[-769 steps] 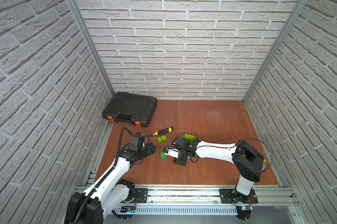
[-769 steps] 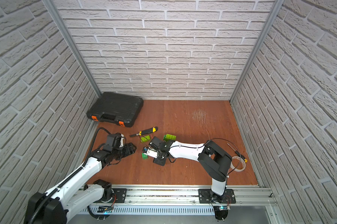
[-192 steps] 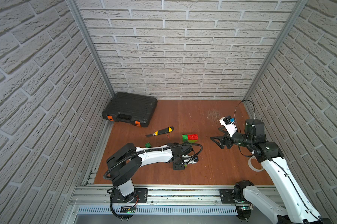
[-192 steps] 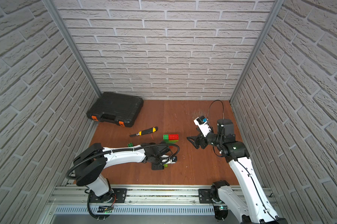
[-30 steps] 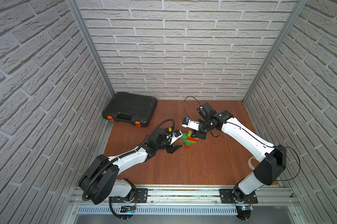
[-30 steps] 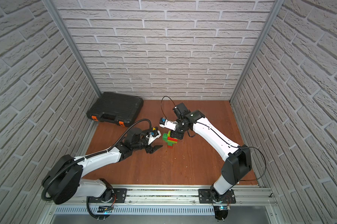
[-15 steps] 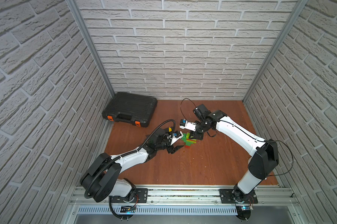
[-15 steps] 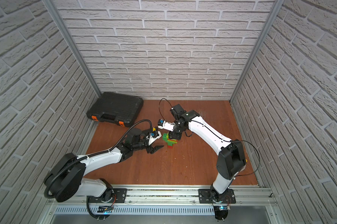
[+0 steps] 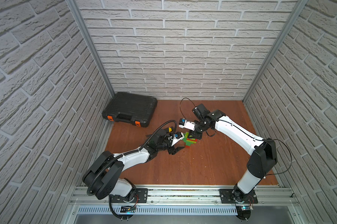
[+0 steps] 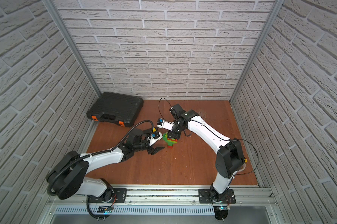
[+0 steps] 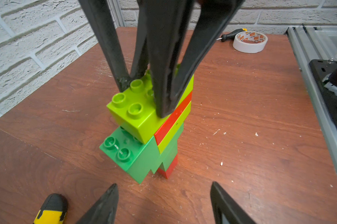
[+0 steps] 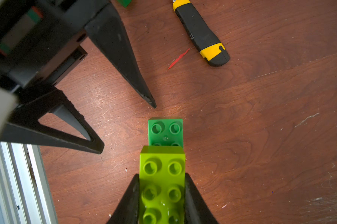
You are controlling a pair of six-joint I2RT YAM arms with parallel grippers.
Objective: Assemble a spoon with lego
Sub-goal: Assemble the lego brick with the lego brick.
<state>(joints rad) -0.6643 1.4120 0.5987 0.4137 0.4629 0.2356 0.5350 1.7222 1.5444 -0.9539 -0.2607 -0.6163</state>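
Note:
The spoon (image 9: 190,139) (image 10: 170,141) stands upright on its red end in the middle of the table. It is a stack of dark green, lime and red lego. In the left wrist view the spoon (image 11: 150,135) has a lime brick on top and a green brick stepping out below it. My right gripper (image 9: 194,135) (image 12: 161,176) comes down from above and is shut on the top lime brick (image 12: 161,186). My left gripper (image 9: 180,143) (image 11: 163,185) is held up beside the upper part, open and apart from the bricks.
A black-and-yellow utility knife (image 12: 200,35) (image 11: 51,207) lies close behind my left gripper. A black tool case (image 9: 130,109) sits at the back left. A tape roll (image 11: 250,41) and a screwdriver (image 11: 231,34) lie by the right wall. The metal rail (image 9: 173,194) runs along the front.
The right arm's gripper has moved up and across and is now shut on the top brick. The left gripper has moved well across and a little up.

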